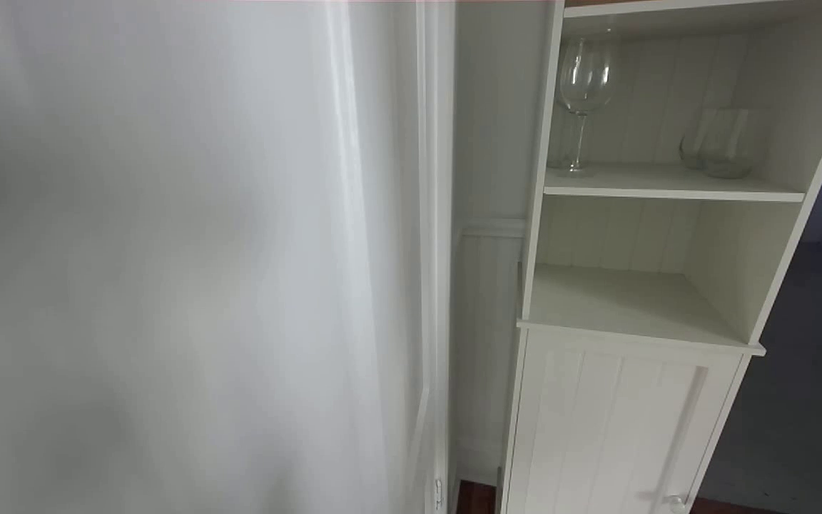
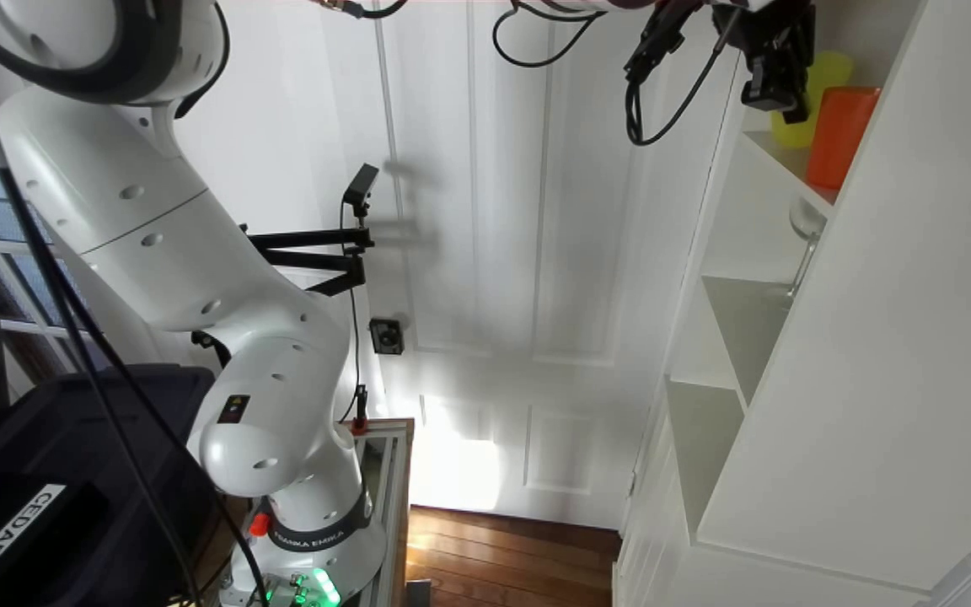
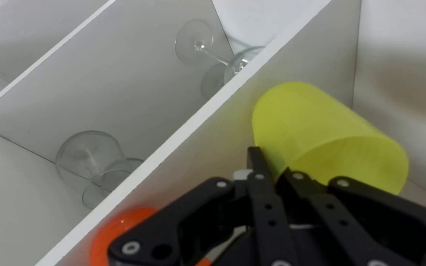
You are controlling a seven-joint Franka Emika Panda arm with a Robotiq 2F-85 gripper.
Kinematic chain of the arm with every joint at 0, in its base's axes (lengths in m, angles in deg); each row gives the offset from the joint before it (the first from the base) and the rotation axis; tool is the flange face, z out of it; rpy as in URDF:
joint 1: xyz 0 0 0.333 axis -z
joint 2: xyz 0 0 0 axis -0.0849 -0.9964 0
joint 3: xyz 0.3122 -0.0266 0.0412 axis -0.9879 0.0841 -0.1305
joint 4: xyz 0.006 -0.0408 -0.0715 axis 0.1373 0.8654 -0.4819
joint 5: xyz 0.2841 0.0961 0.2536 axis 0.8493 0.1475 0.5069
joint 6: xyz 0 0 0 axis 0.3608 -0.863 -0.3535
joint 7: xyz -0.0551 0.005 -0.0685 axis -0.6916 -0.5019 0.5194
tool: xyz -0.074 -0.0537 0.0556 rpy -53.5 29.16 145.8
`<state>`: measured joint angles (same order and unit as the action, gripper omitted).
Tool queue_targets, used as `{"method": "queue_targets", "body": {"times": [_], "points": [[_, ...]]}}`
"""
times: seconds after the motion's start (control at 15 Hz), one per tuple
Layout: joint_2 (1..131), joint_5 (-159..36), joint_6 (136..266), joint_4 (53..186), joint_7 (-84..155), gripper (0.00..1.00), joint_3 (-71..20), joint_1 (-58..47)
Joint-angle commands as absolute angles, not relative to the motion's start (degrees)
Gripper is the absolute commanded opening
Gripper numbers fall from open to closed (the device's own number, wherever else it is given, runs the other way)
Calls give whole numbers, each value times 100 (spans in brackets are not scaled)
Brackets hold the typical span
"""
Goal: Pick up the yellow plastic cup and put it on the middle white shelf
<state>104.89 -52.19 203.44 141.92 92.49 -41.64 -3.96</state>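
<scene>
- My claw [image 3: 274, 167] is pinching the wall of the yellow plastic cup [image 3: 316, 122] — one finger [image 3: 258, 166] lies along the outside, the other goes in at the mouth, with little more than the cup's wall between them.
- I have the cup at the upper shelf [image 3: 198, 119], its mouth facing me in the wrist view; whether its base bears on that shelf, I cannot tell.
- Near it on the same shelf sits an orange cup [image 2: 841, 139], partly hidden behind the claw in my wrist view.
- The middle white shelf [image 1: 675, 193] is the next one down, carrying a clear stemmed wine glass [image 1: 586, 78] near one end and a clear glass tumbler [image 1: 728, 146] near the other.
- In an exterior view my arm [image 2: 190, 228] runs up out of frame — the claw shows at the top, close by both cups, at the white cabinet [image 2: 873, 354].
</scene>
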Motion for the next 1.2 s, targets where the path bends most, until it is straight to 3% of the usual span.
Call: {"method": "queue_targets", "body": {"times": [0.0, 1.13], "points": [[10754, -5358, 20479, 14431, 8941, 1, -4091, -505], [12087, -4625, 17806, 15293, 4246, 1, -3611, -1431]]}}
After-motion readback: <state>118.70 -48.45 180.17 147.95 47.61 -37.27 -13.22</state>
